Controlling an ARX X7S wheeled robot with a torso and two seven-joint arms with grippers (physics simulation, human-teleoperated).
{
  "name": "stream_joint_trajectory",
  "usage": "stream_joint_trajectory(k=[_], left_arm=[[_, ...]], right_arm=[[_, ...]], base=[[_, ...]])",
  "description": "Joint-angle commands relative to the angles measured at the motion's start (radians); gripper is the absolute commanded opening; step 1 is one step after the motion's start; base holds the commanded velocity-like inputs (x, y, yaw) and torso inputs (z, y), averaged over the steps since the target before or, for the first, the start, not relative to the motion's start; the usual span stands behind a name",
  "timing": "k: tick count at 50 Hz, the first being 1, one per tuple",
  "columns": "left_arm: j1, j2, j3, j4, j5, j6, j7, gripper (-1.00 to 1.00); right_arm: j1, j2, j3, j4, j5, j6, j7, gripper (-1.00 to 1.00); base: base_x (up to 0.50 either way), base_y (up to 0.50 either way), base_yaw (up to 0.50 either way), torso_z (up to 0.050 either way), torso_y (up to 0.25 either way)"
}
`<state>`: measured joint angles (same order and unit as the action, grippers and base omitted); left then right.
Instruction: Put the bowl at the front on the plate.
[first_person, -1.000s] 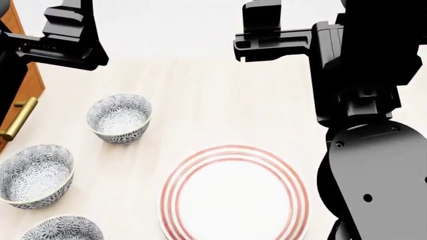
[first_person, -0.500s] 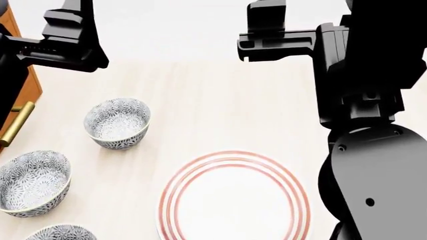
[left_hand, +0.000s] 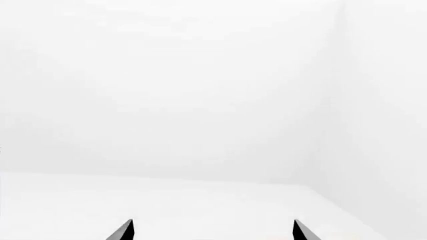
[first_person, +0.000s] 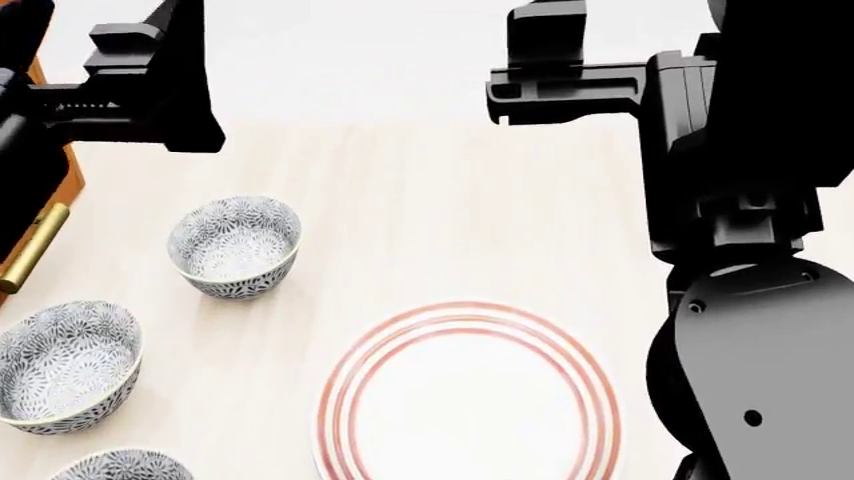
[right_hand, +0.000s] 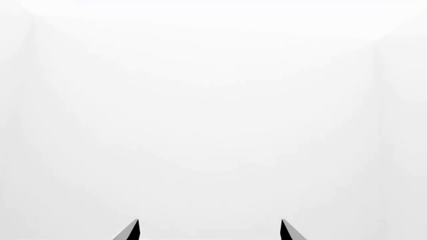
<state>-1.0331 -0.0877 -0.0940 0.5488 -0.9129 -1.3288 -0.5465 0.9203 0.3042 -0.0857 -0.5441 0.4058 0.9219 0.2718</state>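
Both arms matte black, blocky; right arm (first_person: 747, 250) has rounded shell with small screw holes; dark pointed fingertips (left_hand: 123, 231).

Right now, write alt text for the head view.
A wide white plate with thin red rings lies on a pale wooden table, with three grey-blue flowered bowls to its left: one, a second, and a third cut off by the picture's edge. Two black arms hang above, touching nothing.
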Motion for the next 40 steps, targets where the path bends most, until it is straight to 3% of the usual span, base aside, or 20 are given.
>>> stream_joint_trajectory(k=[1,13,18,26,36,40], left_arm=[[-0.041,0.059,-0.123,-0.056,-0.151,-0.152,-0.126,1.00],[-0.055,0.054,-0.141,-0.133,-0.302,-0.226,-0.268,1.00],[-0.025,0.042,-0.141,-0.138,-0.337,-0.201,-0.293,1.00],[-0.052,0.035,-0.150,-0.222,-0.500,-0.222,-0.455,1.00],[-0.008,0.002,-0.110,-0.237,-0.560,-0.184,-0.503,1.00],[-0.013,0.000,-0.110,-0.291,-0.638,-0.186,-0.590,1.00]], right_arm=[[-0.007,0.005,0.003,-0.004,0.002,-0.008,0.003,1.00],[-0.018,0.006,0.003,0.002,0.005,-0.021,0.006,1.00],[-0.019,0.007,0.002,0.003,0.007,-0.024,0.005,1.00],[-0.022,0.010,-0.004,0.009,0.005,-0.034,0.003,1.00],[-0.029,0.012,-0.004,0.008,0.008,-0.038,0.007,1.00],[-0.027,0.013,-0.004,0.011,0.010,-0.038,0.008,1.00]], base=[[0.00,0.00,0.00,0.000,0.000],[0.00,0.00,0.00,0.000,0.000],[0.00,0.00,0.00,0.000,0.000],[0.00,0.00,0.00,0.000,0.000],[0.00,0.00,0.00,0.000,0.000],[0.00,0.00,0.00,0.000,0.000]])
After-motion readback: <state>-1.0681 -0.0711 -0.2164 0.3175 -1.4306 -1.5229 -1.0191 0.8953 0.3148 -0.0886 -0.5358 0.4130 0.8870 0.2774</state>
